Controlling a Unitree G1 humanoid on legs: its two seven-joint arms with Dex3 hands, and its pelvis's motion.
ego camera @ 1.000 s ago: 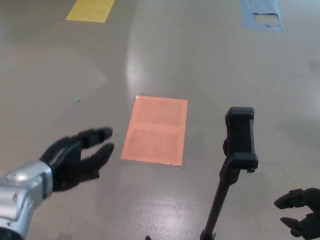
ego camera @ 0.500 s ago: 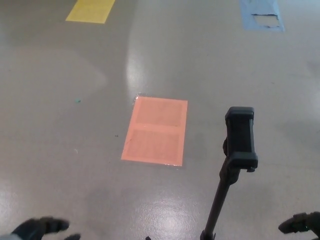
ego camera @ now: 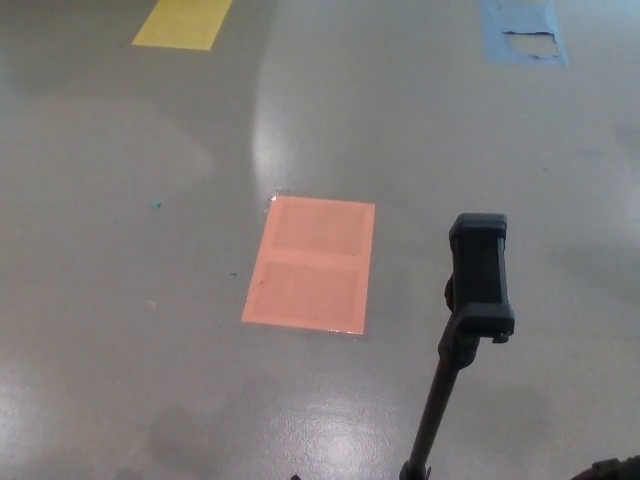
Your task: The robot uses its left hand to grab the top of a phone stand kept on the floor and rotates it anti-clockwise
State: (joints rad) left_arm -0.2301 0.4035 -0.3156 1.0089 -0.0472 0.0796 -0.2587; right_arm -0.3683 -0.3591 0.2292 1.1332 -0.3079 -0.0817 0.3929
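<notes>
The left hand was out of view, its fingers' state unknowable. On the glossy grey floor (ego camera: 120,300), right of the orange rectangular patch (ego camera: 312,262), near the lower edge, the black phone stand (ego camera: 478,300) stood upright, untouched.

A glossy grey floor (ego camera: 120,300) reflects pale light. An orange rectangle (ego camera: 312,262) lies mid-floor, a yellow patch (ego camera: 182,22) at the far left edge, a worn blue patch (ego camera: 524,30) far right.
</notes>
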